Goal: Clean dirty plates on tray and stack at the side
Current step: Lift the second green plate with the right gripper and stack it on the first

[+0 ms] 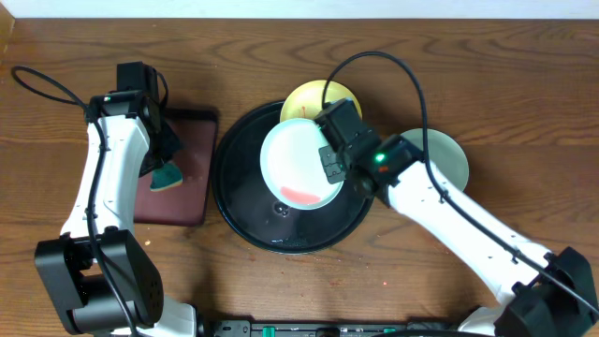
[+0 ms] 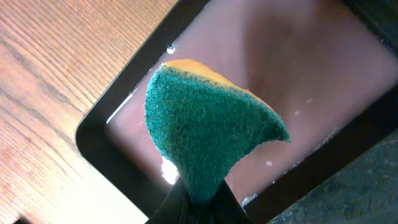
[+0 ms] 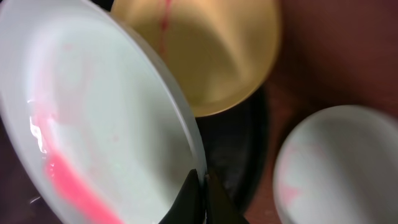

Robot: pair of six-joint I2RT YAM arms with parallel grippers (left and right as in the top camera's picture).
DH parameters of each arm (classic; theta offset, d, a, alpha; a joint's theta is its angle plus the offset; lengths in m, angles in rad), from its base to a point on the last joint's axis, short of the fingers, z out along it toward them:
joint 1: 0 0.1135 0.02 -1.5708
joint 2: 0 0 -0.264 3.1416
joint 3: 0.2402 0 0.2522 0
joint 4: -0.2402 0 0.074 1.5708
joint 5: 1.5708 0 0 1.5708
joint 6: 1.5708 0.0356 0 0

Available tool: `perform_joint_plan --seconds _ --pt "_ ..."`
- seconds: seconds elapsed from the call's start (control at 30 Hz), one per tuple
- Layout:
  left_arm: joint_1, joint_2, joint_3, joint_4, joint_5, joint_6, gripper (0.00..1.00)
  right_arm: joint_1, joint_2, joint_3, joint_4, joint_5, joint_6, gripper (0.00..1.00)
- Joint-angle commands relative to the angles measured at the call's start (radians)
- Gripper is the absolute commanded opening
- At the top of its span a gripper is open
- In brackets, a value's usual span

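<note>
Right claw [image 3: 202,190] is clamped on the rim of a turquoise plate [image 3: 106,124], red smear inside, held over the black tray [image 1: 234,201]. Just beyond, the yellow plate [image 1: 314,96] sits at the tray's far edge. Second turquoise plate [image 1: 449,154] rests on the table [image 1: 393,56] beside the tray. Left claw [image 2: 198,202] pinches a green sponge [image 2: 205,130] above the maroon tray [image 2: 298,62].

Prob. a robotics lab: left arm [image 1: 105,178] & right arm [image 1: 468,220], cabled, at wood-grain table [image 1: 505,65].
</note>
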Motion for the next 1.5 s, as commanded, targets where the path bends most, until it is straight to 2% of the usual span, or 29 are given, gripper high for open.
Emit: perform_joint_plan --seconds 0.0,0.27,0.5,1.3,1.47 --pt "0.004 -0.010 -0.001 0.009 -0.002 -0.001 0.07 0.092 -0.020 0.020 -0.001 0.324 -0.030 0.01" --pt "0.004 -0.008 -0.012 0.012 -0.002 -0.001 0.08 0.266 -0.020 0.020 0.028 0.743 -0.058 0.01" --pt "0.004 -0.006 -0.012 0.012 -0.002 -0.001 0.08 0.340 -0.020 0.020 0.131 0.937 -0.164 0.01" --pt "0.004 -0.006 -0.012 0.013 -0.002 -0.001 0.07 0.338 -0.020 0.020 0.157 0.956 -0.185 0.01" --pt "0.004 -0.006 -0.012 0.013 -0.002 -0.001 0.08 0.338 -0.020 0.020 0.129 0.846 -0.164 0.01"
